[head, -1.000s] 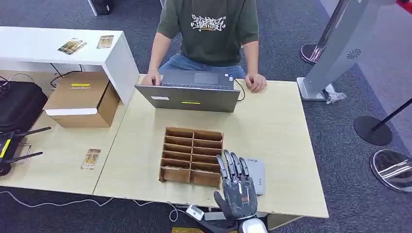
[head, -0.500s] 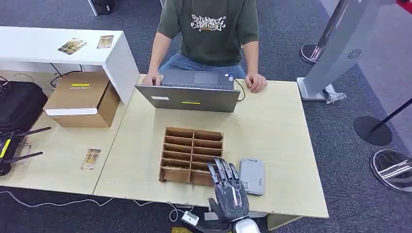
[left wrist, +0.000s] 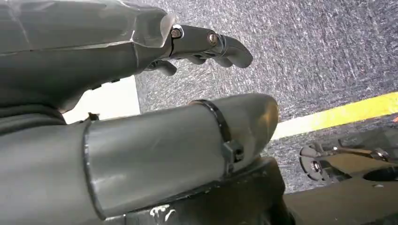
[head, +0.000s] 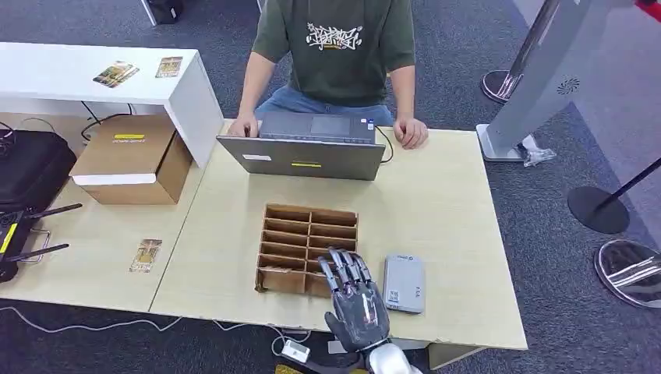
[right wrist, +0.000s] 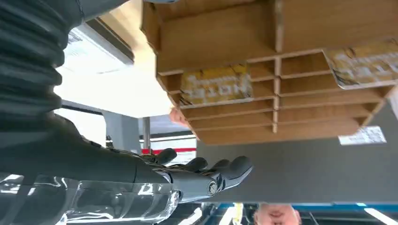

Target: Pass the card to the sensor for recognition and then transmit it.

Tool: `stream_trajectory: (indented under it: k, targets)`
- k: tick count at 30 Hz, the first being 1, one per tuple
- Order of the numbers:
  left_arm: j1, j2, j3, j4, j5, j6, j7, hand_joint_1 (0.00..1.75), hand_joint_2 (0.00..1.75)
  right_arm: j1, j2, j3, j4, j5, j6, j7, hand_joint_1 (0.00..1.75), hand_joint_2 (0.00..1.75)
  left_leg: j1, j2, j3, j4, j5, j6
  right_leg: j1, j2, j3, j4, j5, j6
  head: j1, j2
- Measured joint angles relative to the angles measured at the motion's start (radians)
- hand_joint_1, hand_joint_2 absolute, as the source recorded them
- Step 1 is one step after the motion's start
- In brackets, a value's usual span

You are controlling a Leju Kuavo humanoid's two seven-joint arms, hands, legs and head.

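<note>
Table (head: 436,202) edge, rt hand (head: 355,300) over organizer (head: 305,251)

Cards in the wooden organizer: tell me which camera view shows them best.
The right wrist view. It looks into the compartments of the wooden organizer and shows two yellow cards standing in separate slots. The head view shows the organizer from above with its cards not discernible. The left wrist view faces the floor.

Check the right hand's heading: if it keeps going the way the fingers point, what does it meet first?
Probably the cardboard slot organizer. The right hand is open with fingers apart, and its fingertips overlap the organizer's near right corner. Its height above the slots is unclear, so it might instead pass over them towards the laptop.
</note>
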Motion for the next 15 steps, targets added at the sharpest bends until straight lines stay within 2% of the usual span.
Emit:
stream_trajectory:
  k: [15]
  targets:
    - [-0.028, -0.006, 0.0, 0.0, -0.019, -0.02, 0.048, 0.0, 0.0, -0.071, 0.051, 0.001, 0.008, -0.003, -0.001, -0.021, 0.0, 1.75, 0.0, 0.0, 0.0, 0.0, 0.0, 0.0, 0.0, 0.0, 0.0, 0.0, 0.0, 0.0, 0.0, 0.0]
